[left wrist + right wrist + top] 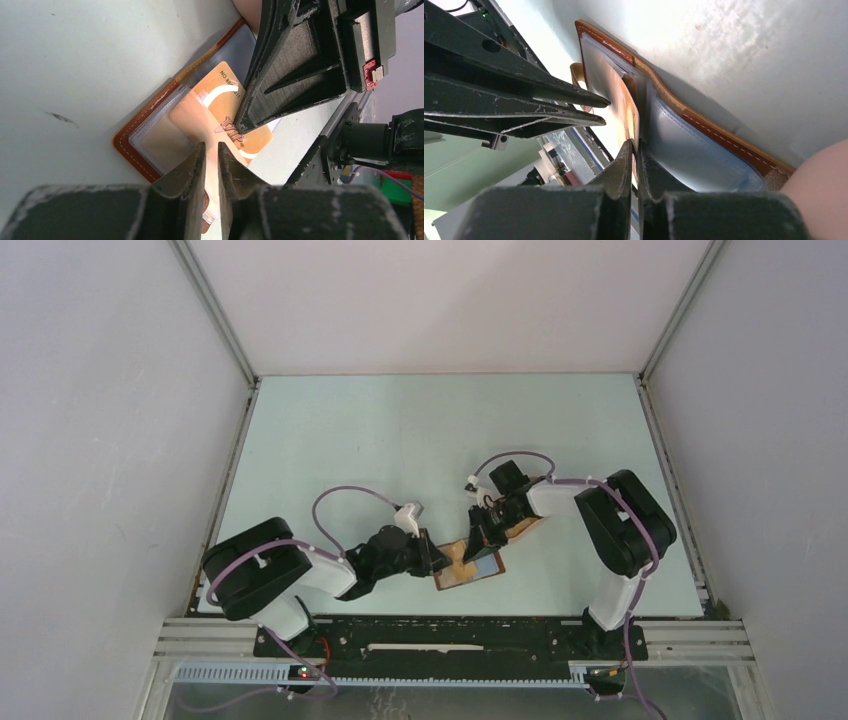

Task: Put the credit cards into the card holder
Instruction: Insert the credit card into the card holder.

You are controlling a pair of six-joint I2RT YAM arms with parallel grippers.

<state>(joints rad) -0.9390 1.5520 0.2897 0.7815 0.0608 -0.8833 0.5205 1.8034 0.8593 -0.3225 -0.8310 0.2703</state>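
The card holder (468,567) lies open on the pale surface (400,430), near the front edge and between the two arms. Its reddish-brown stitched border frames clear plastic pockets.

The left tool (211,150) reaches in from the left. Its fingers are drawn close, leaving only a thin gap, and a pale translucent flap of the holder's pocket shows through that gap – nothing is pinched there.

The right tool (635,146) comes from the other side, its fingers just as narrow. They are clamped on the edge of a yellow-orange card (220,107), which the right wrist view shows edge-on, standing up from the holder and slipping between the pads. From the left wrist view the card's face shows the letters "VIP", a white curved stripe and part of a number. Its far end lies over the open pocket, just inside the brown border, while its near corner sticks out past the holder over the surface. How far it has entered a slot cannot be told.

The tips of the two tools are close together over the holder, on opposite sides of the card.

A pink rounded object (819,185) sits just beside the holder's far corner – only its edge shows.
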